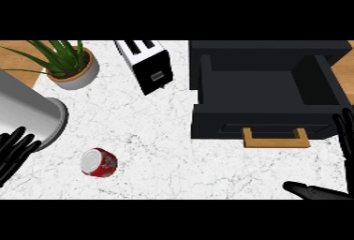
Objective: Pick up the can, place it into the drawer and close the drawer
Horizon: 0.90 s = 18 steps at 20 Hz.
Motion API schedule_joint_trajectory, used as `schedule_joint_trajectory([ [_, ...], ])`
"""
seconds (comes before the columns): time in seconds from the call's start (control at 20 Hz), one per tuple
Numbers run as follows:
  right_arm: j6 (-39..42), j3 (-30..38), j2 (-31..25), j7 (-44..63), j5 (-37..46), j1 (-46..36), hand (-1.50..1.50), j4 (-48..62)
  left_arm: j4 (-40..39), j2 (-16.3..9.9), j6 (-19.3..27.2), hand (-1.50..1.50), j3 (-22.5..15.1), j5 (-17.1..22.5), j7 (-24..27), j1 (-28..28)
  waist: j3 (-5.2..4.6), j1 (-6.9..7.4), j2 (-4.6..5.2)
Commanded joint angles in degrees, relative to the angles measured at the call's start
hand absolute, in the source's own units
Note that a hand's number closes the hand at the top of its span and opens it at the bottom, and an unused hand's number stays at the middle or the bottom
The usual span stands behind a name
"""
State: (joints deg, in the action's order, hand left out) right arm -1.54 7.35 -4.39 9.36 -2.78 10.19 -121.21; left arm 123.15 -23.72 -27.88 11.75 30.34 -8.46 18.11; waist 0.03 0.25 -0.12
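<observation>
Can (99, 162) stands upright on the counter (173, 154), silver end up, just right of the left hand (15, 151) and well left of the right hand (343, 150). Both hands wide, fingers straight, holding nothing. Drawer (269, 89) stands pulled out, nothing visible inside, tan handle (275, 138) just left of the right hand.

Step in hand, judged: grasp. Left hand is nearer. Approach across the can's round body, not its ends; an upright can may tip over from a sideways nudge. Carry rightward past the toaster (149, 65).
</observation>
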Motion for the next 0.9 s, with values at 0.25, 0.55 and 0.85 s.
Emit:
schedule_joint_trajectory([
  [0.25, 7.93, 11.31, -4.77, -2.16, -11.21, 5.86, -1.50, -1.28, -1.38, -6.30, -8.44, -1.50, 13.99, 14.65, -3.60, 3.75, -0.01, -0.19, -0.04],
  [0.55, 12.91, 11.45, -2.34, -7.74, -11.51, 11.67, -1.50, -0.21, 1.26, -1.24, -4.52, -1.50, 13.07, 16.81, -8.54, 5.12, 0.01, -0.41, -0.02],
  [0.85, 13.34, 14.95, -4.18, -3.96, -13.99, 8.98, -1.50, 0.22, 0.06, -1.32, -2.65, -1.50, 11.37, 24.06, -15.23, 4.67, -0.02, -0.23, 0.05],
])
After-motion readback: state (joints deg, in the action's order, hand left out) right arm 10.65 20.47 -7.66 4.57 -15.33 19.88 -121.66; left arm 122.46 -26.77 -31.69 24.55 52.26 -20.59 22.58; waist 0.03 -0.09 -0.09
